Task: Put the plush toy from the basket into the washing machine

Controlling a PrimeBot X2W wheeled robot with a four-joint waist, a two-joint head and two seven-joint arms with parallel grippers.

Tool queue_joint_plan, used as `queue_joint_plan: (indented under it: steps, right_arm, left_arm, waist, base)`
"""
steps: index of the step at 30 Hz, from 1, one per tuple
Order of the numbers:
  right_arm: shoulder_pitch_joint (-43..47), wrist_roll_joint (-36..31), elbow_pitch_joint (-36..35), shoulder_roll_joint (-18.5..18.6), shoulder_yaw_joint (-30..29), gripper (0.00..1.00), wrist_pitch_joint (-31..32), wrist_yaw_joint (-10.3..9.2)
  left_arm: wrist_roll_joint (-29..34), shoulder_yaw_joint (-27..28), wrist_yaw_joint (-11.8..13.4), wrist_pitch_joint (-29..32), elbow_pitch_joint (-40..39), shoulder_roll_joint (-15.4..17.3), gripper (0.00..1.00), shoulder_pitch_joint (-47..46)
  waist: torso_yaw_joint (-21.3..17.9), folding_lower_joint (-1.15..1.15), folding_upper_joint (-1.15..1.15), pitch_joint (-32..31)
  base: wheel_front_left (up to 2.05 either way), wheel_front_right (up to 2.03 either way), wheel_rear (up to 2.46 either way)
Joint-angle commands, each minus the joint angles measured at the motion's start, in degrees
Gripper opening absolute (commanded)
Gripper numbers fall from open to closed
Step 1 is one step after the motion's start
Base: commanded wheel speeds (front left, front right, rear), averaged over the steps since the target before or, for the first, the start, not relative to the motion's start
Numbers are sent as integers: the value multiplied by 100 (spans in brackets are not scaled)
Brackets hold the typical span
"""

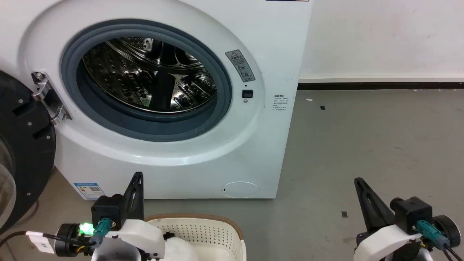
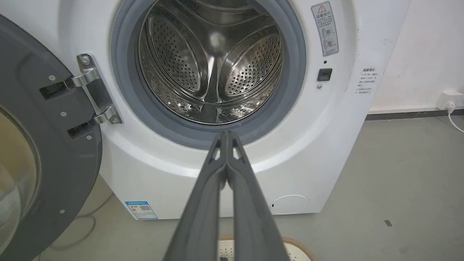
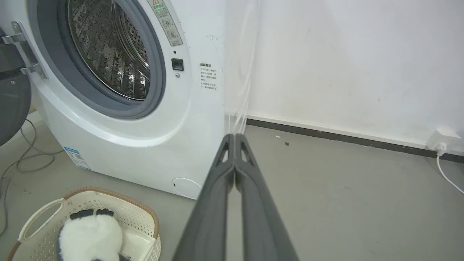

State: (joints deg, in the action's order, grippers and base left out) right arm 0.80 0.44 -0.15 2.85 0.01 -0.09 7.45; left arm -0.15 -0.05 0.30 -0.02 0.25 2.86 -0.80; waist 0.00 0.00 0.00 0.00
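Observation:
The white washing machine (image 1: 181,159) stands before me with its black door (image 1: 25,145) swung open to the left and the steel drum (image 1: 145,79) bare. On the floor in front sits the cream basket (image 1: 203,228), brown-rimmed. The fluffy panda plush toy (image 3: 90,237) lies inside the basket (image 3: 134,217), black ears toward the washer. My left gripper (image 1: 137,175) is shut and empty above the basket's left end, pointing at the porthole (image 2: 226,133). Off to the right over bare floor, my right gripper (image 1: 359,180) is shut and empty too (image 3: 235,136).
The open door (image 2: 54,145) juts out at the left. Loose cables (image 3: 25,159) trail on the floor beside the washer. A white wall socket with a cord (image 3: 442,139) sits at the right baseboard. Grey floor (image 1: 362,145) stretches right of the machine.

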Motion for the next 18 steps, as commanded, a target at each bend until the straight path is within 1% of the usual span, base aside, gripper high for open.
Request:
queue_joint_plan:
  steps: [1, 18]
  right_arm:
    - [-80, -44, 15, 3, -1, 0, 9, 3]
    - [-80, -44, 15, 3, -1, 0, 9, 3]
  left_arm:
    - [15, 5, -30, 2, -25, 1, 0, 80]
    - [15, 5, -30, 2, -25, 1, 0, 80]
  waist:
    - [0, 0, 0, 0]
    - [0, 0, 0, 0]
  base:
    - [0, 0, 0]
    - [0, 0, 0]
